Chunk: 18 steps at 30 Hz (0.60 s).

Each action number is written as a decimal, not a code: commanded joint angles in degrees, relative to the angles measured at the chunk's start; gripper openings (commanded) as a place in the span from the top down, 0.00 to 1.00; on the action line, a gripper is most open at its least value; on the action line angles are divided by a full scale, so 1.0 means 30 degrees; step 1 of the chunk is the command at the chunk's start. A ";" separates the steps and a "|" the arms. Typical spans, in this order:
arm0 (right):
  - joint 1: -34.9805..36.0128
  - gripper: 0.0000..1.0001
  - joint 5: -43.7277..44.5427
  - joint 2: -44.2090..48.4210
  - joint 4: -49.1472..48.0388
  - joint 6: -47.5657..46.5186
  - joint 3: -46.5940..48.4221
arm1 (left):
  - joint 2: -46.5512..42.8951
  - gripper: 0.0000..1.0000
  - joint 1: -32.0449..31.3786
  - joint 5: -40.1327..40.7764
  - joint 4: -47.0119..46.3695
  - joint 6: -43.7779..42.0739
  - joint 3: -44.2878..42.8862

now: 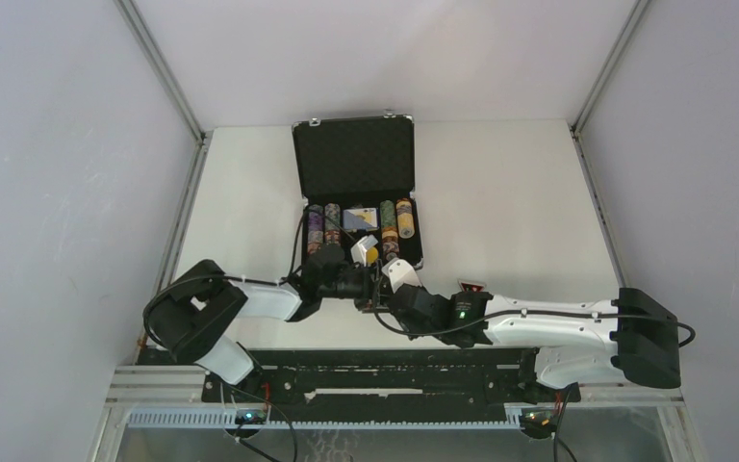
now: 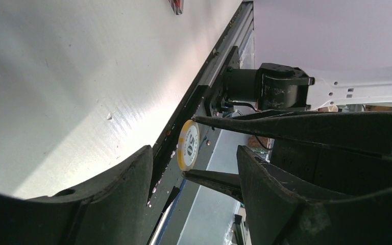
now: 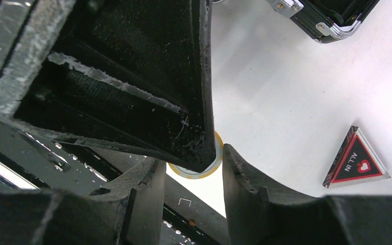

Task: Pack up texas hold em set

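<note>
- Nearest of all, a dark metal rail runs along the near edge of the white table. One arm base sits at its left end and one at its right.
- The two arms reach inward and meet near the middle, just in front of the open case.
- The right gripper pinches a yellow chip edge to edge between its thin fingertips. The chip has a white face marked 50 and is held in the air.
- The left gripper is spread wide, with one finger on each side of the chip. In its own wrist view neither finger touches the chip.
- In the right wrist view, one finger of the left gripper crosses in front and hides most of the chip, so only a yellow arc shows.
- A triangle token, red and black and lettered ALL IN with a heart, lies flat on the table. It is just behind the right arm's wrist and apart from the case.
- Behind the grippers stands the briefcase, black with silver corners, its lid upright on the far side.
- Its tray holds chip stacks at left and right, with a card deck between them. The deck is small and hard to make out.
- In the top view the arms cover the case's front edge. The right wrist view cuts the case off to a single corner.
- Wide stretches of table run to both sides of the case, out to the grey walls.
</note>
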State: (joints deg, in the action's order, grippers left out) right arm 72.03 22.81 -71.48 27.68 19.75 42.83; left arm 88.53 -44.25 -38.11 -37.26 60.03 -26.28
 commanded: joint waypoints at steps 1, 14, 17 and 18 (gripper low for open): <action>-0.0095 0.56 0.0100 0.0096 -0.0533 -0.0369 0.0725 | 0.0160 0.35 -0.0118 -0.1066 -0.1256 0.0080 -0.0516; -0.0220 0.56 0.0080 0.0214 -0.0556 -0.0488 0.0724 | 0.1486 0.40 -0.0979 -0.1889 -0.1936 0.0090 -0.0653; -0.0225 0.56 0.0072 0.0243 -0.0560 -0.0460 0.0724 | 0.1717 0.42 -0.1040 -0.1905 -0.2143 0.0169 -0.0740; -0.0221 0.56 0.0073 0.0244 -0.0534 -0.0438 0.0731 | 0.1760 0.43 -0.1081 -0.1959 -0.2241 0.0230 -0.0743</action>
State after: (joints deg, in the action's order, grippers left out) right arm 71.83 21.12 -71.48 28.75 19.29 42.83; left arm 92.84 -46.02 -40.99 -41.91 60.60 -26.41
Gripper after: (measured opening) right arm 0.475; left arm 0.589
